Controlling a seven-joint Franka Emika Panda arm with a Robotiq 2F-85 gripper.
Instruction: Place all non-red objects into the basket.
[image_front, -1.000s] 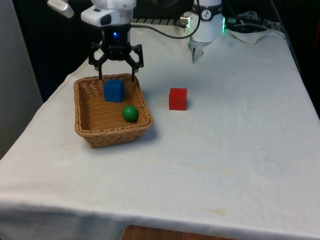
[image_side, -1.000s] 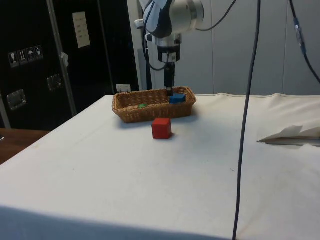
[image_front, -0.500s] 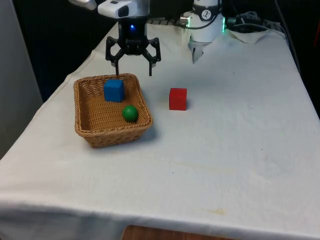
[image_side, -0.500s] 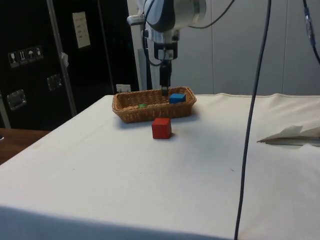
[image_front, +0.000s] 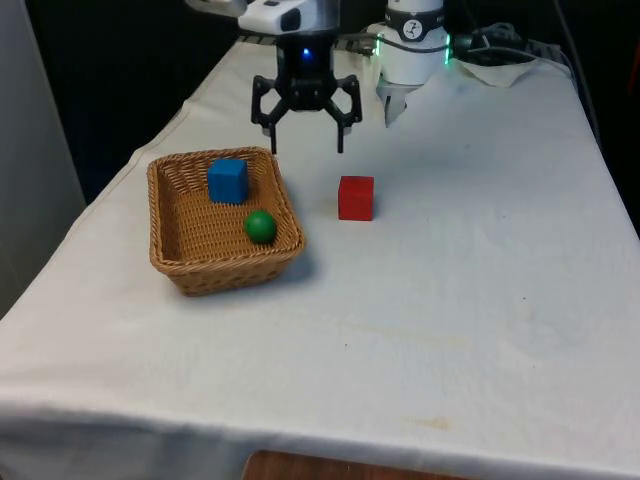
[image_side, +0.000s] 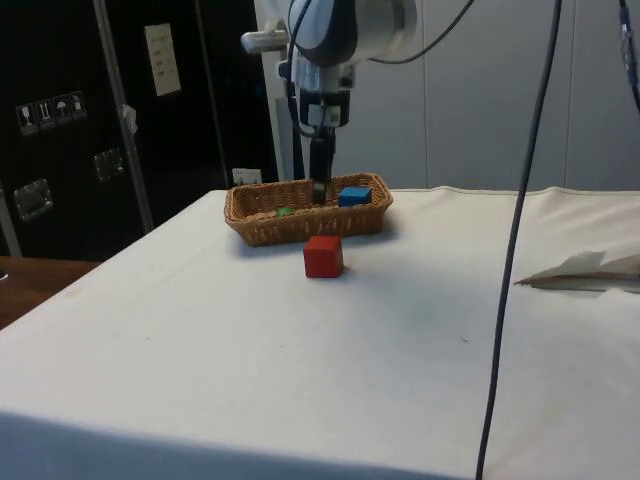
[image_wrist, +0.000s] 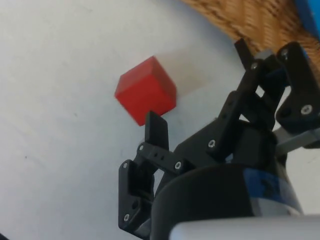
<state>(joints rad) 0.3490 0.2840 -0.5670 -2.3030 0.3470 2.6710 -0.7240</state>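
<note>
End effector (image_front: 306, 142) open, empty, hovering between basket (image_front: 170, 250) and red cube (image_front: 356, 197); blue cube (image_front: 228, 181), green ball (image_front: 260, 226) inside basket.

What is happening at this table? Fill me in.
The black two-finger gripper hangs open and empty above the white cloth, between the woven wicker basket and the red cube. A blue cube and a green ball already lie in the basket. The red cube sits outside on the cloth, untouched.
</note>
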